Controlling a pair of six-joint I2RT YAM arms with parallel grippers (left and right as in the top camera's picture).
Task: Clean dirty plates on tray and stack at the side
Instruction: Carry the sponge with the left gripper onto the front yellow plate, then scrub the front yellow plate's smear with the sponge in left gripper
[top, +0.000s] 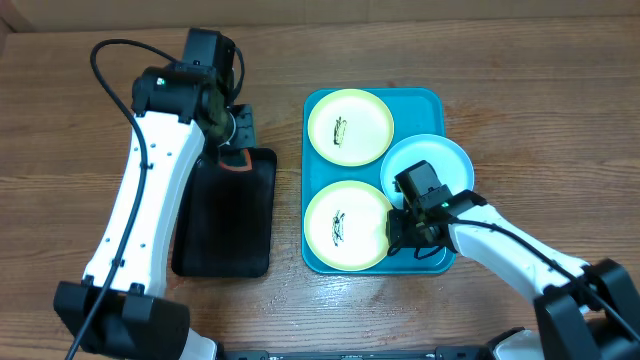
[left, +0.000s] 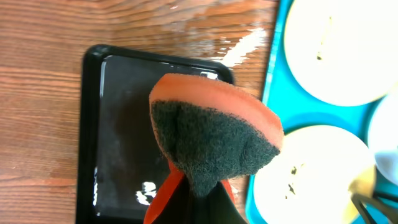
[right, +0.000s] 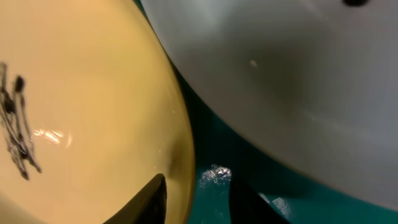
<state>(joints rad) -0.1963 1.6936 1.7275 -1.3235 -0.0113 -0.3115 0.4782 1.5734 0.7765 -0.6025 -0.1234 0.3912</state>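
From where I stood, the likeliest trouble lay at the right gripper (top: 405, 228). Its jaws stood apart, astride the rim of the nearer pale yellow-green round plate (top: 346, 226), and the pale blue-white round plate (top: 426, 170) lay just beside that same rim, whether touching I could not tell. A pinch there might nudge the blue-white plate, and a shallow bite on so thin an edge might let the nearer plate slip or tip when lifted. In the right wrist view one finger (right: 155, 199) hung over the plate's edge and the other over the bare floor of the large turquoise plastic tray (right: 211, 155). Tray floor showed between the rim and the outer finger, so I judged nothing was clamped yet. The left gripper (top: 234, 135) was closed on an orange sponge (left: 214, 140) with a dark green scouring face, held above the smaller black rectangular tray (left: 99, 124), well apart from every plate. If the sponge came in against a plate that was not steadied, the plate could skate across the smooth tray. All three plates lay on the turquoise tray, the farther yellow-green plate (top: 349, 126) at its far end. Both yellow-green ones showed dark scribbles, so none looked cleaned, and none was stacked at the side.
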